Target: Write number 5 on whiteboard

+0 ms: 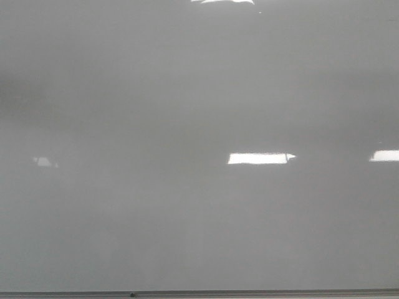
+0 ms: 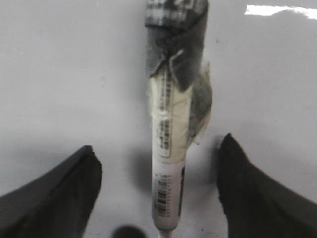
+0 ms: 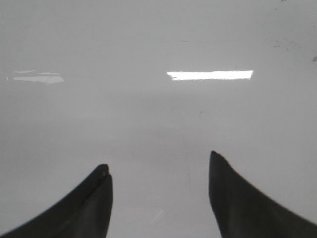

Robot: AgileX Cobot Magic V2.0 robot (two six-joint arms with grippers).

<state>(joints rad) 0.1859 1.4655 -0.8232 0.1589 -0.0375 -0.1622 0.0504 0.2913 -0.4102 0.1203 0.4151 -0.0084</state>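
1. In the front view you see only the whiteboard [image 1: 187, 212], glossy and pale grey, with a thin grey frame edge along the bottom. No arm and no pincer enters this view.
2. You cannot find the number 5 in any view; the board surface shows only bright rectangular reflections [image 1: 259, 158].
3. The left wrist view shows what the others do not: a white marker [image 2: 168, 183] with a barcode label, wrapped in grey tape [image 2: 176, 54] near its far end. The far end is cut off by the picture edge, and the picture is blurred.
4. The left pincer [image 2: 158, 168] has its dark pointed fingers [image 2: 74, 188] wide apart. The marker stands between them, touching neither fingertip.
5. The right pincer [image 3: 159, 173] is spread wide too, and holds nothing; behind it is only the board.
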